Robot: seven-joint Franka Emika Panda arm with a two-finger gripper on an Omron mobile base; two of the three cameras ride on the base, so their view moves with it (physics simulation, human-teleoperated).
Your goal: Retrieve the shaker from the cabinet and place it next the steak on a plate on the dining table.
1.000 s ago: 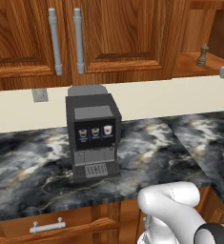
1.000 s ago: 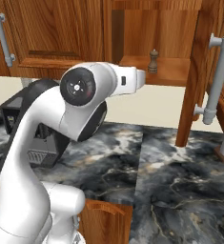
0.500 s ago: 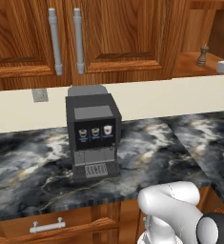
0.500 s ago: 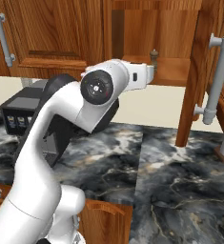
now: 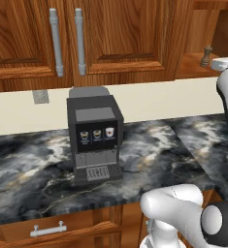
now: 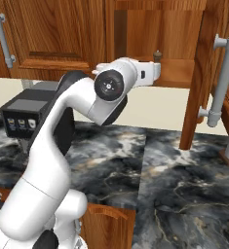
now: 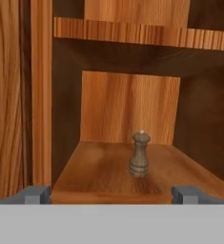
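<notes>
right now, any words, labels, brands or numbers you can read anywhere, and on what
No readable text anywhere.
coffee machine: three small cup pictures on its dark front panel, no letters or numbers legible.
shaker: plain wood, no label.
cabinet: bare wood grain, no markings.

My left base view looks forward and down from behind my arm, over the counter (image 5: 149, 145) and the coffee machine (image 5: 94, 138) toward the closed cabinet doors, catching the shaker (image 5: 206, 56) at its far right edge. My right base view faces the same counter (image 6: 184, 165) and coffee machine (image 6: 23, 114) from the other side, nearer the open cabinet (image 6: 155, 44). My hand view looks level and close into that cabinet (image 7: 127, 109), with the shaker (image 7: 140, 154) centred on its shelf.
</notes>
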